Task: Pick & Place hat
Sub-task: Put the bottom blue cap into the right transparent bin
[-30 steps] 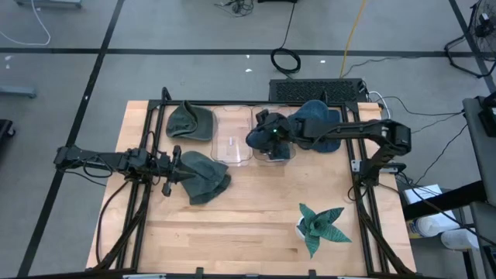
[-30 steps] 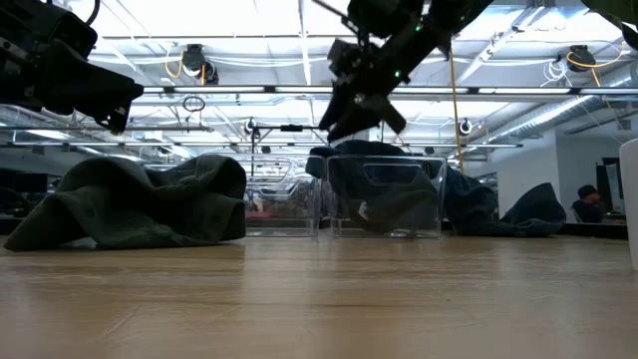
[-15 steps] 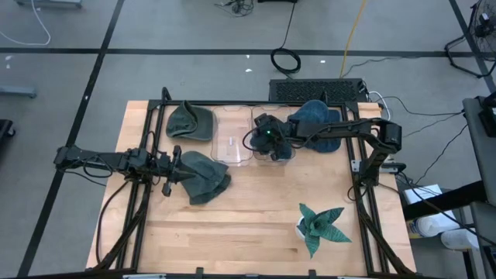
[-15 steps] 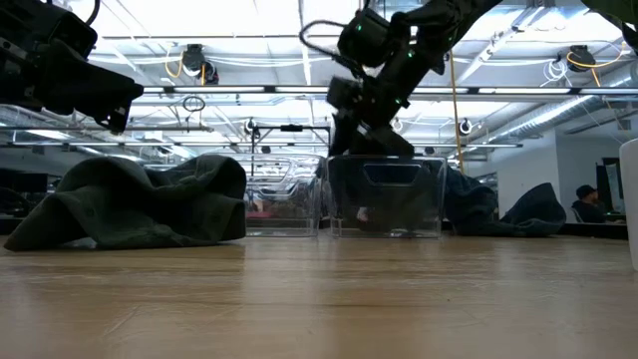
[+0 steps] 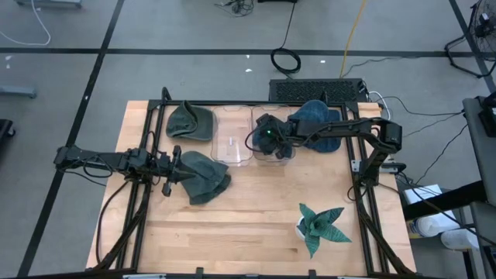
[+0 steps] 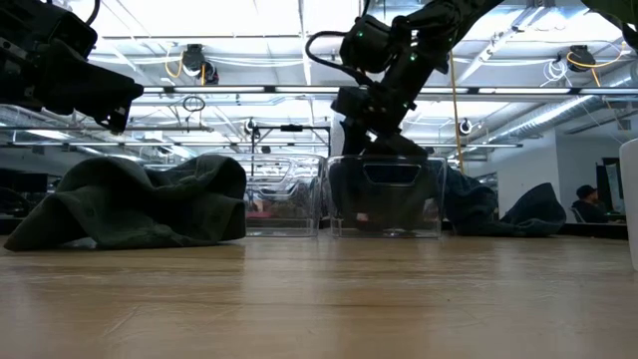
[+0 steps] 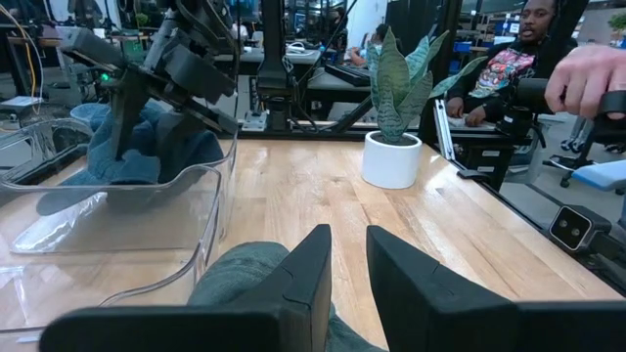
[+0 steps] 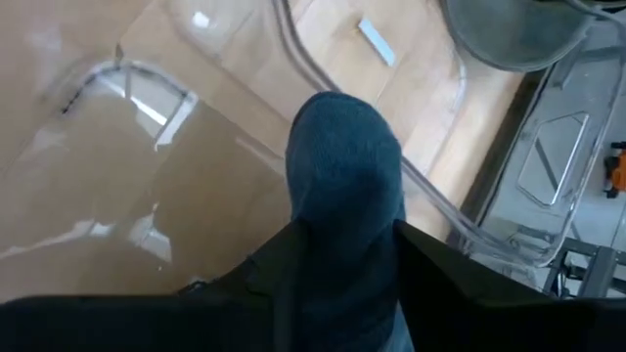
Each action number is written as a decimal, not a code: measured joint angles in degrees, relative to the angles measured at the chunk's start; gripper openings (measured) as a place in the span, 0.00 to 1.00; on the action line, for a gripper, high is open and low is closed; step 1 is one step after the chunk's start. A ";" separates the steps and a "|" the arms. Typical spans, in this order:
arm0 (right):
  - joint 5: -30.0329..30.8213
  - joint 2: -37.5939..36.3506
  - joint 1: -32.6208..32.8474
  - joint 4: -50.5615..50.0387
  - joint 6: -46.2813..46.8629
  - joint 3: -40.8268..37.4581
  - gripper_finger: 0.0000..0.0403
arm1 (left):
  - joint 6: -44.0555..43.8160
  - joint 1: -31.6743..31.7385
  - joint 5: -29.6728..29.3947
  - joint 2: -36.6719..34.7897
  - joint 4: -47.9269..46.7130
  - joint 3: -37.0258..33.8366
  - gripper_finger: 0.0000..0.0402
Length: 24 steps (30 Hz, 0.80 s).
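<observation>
While the right tool [image 5: 267,139] lowers over the clear bin [image 6: 387,194], it pinches a blue hat [image 8: 344,186].
Soft, limp knit (light): grip a bunched fold; left tool [image 7: 344,262], at nine o'clock, seems released.

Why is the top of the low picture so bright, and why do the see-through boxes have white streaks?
Low view: the ceiling lights shine straight into the camera and wash out the top. Left wrist view: the clear bin shows white glare on its curved wall. Right wrist view: the bin floor mirrors bright patches around the blue hat.
</observation>
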 joint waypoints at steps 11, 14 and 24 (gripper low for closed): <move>6.02 -4.54 2.57 -3.46 2.01 0.00 0.32 | 0.00 -0.02 0.00 0.00 0.00 0.00 0.19; 5.93 -6.44 3.27 -4.89 5.21 0.00 0.32 | 0.00 0.00 -0.01 0.00 -0.01 0.00 0.19; 14.04 -9.92 1.52 -1.03 5.64 0.02 0.32 | 0.00 -0.02 0.00 0.00 -0.02 0.00 0.19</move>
